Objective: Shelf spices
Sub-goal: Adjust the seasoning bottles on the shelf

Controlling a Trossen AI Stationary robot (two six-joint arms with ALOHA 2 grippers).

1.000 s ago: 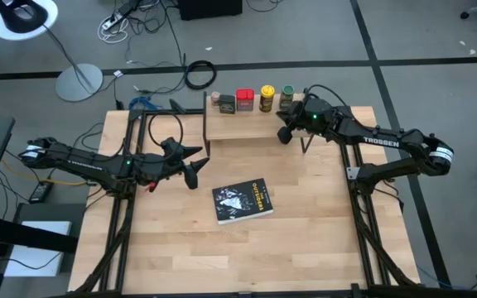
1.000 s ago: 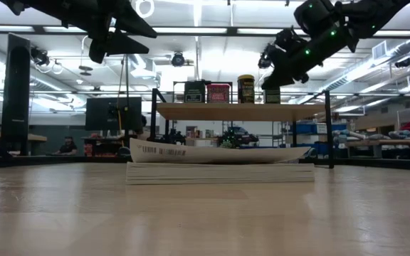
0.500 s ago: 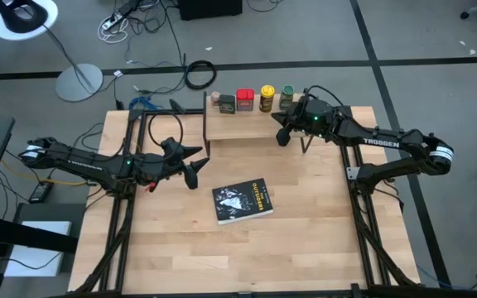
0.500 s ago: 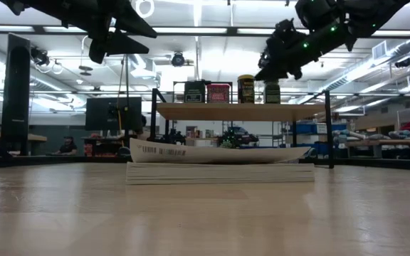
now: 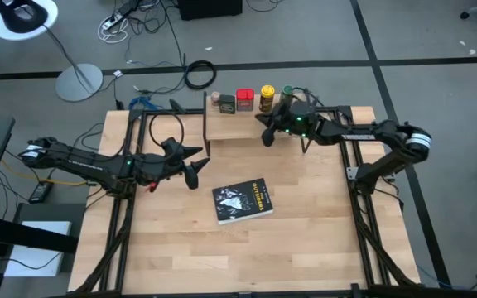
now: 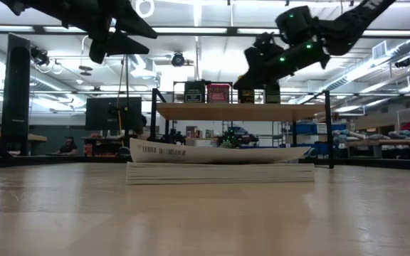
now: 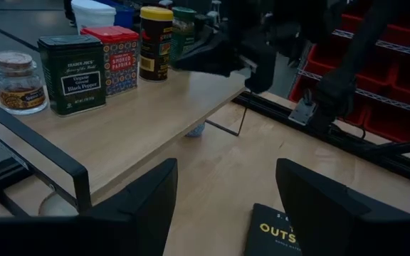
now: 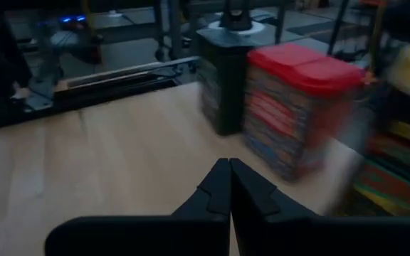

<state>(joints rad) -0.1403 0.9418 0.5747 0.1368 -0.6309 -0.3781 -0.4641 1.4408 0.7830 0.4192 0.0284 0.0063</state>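
Five spices stand upright in a row on the shelf [image 5: 247, 124], along its back edge. The row runs the long way of the shelf, from side to side. From one end to the other there is a pale little jar [image 7: 20, 82], a dark green black pepper tin [image 7: 71, 74], a red paprika tin [image 7: 117, 58], a yellow-topped jar [image 7: 155, 43] and a green-topped jar [image 7: 184, 27]. The jars and tins stand close together.

The shelf is a long wood plank on thin black legs. It stands at the far side of the desk [image 5: 305, 232].

The right claw [image 5: 266, 136] hangs over the front part of the shelf, in front of the yellow-topped jar. Its fingers are pressed together and hold nothing.

The left claw [image 5: 195, 170] waits over the desk, well apart from the spices. It is open and holds nothing.

A flat black book [image 5: 242, 200] lies on the desk in front of the shelf.
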